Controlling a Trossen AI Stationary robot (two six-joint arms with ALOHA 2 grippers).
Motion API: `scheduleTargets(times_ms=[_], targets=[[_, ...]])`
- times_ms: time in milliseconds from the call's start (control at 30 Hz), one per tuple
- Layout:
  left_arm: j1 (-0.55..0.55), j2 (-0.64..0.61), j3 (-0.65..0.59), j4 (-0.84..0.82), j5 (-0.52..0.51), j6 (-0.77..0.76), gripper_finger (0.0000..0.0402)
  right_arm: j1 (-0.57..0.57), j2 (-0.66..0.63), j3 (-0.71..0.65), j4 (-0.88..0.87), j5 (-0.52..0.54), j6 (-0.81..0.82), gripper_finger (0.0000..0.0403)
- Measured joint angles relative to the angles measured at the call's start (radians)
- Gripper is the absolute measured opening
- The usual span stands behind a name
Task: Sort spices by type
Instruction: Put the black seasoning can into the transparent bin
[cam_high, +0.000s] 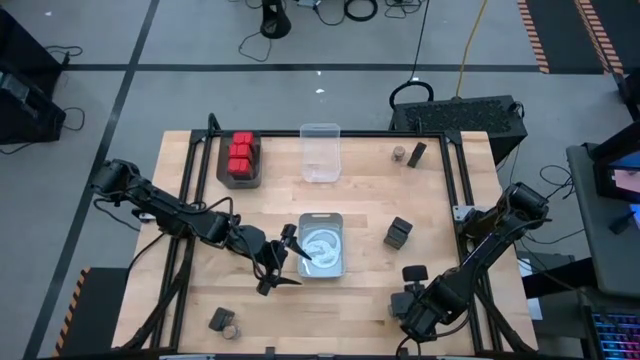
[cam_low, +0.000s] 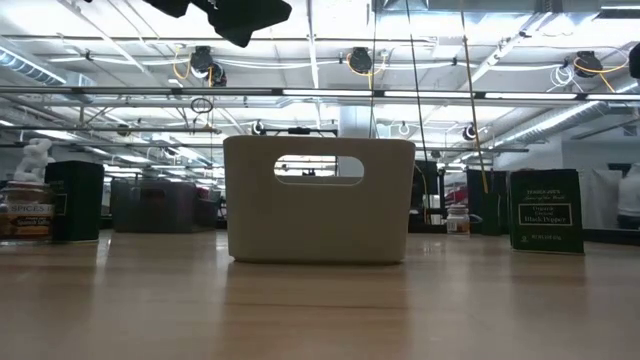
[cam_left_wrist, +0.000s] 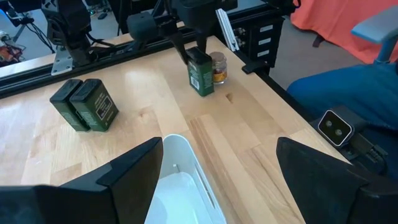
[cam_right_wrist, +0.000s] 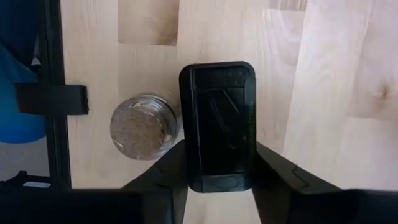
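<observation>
Spices lie scattered over our table (cam_high: 350, 310). Our right gripper (cam_right_wrist: 221, 163) is near the front right corner, its two fingers pressed against the sides of a black spice box (cam_right_wrist: 219, 124) that stands just beside a small round jar (cam_right_wrist: 142, 126); we grip that box between them. Our left gripper (cam_high: 285, 258) hovers with its jaws spread wide and holding nothing, at the left edge of the silvery tin (cam_high: 322, 245) in the middle of the table. Three red spice boxes (cam_high: 241, 153) sit packed together in a dark tray at the back left corner, and the clear bin (cam_high: 320, 152) stands beside them along the back edge. A pair of black boxes (cam_high: 398, 233) stands right of the tin. Another black box and jar (cam_high: 408, 153) are at the back right. One more box-and-jar pair (cam_high: 222, 321) sits near the front left corner.
</observation>
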Motion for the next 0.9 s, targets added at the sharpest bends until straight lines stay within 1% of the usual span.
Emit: scheduleTargets(times_ms=[67,200,333,467,567,633,800,900], targets=[[0.000,0.000,0.000,0.000,0.000,0.000,0.0320,0.000,0.000,0.010,-0.025,0.000,-0.002,0.0108],[0.000,0.000,0.000,0.005,0.000,0.001,0.0320,-0.005,0.000,0.051,-0.085,0.000,-0.024,0.0108],[0.000,0.000,0.000,0.028,0.011,0.003,0.0320,-0.025,0.000,0.097,-0.142,0.004,-0.026,0.0124],[0.000,0.000,0.000,0.100,0.055,0.007,0.0320,-0.061,0.000,0.131,-0.150,0.012,-0.027,0.0125],[-0.001,0.000,0.000,0.160,0.056,0.000,0.0320,-0.097,0.000,0.148,-0.144,0.014,-0.027,0.0120],[-0.001,0.000,0.000,0.185,0.048,-0.016,0.0320,-0.121,0.000,0.152,-0.122,0.012,-0.027,0.0120],[-0.001,0.008,0.000,0.204,-0.016,-0.055,0.0320,-0.183,0.000,0.166,-0.081,0.002,-0.027,0.0121],[-0.002,0.043,0.002,0.252,-0.031,-0.076,0.0320,-0.221,0.000,0.181,-0.067,-0.001,-0.027,0.0121]])
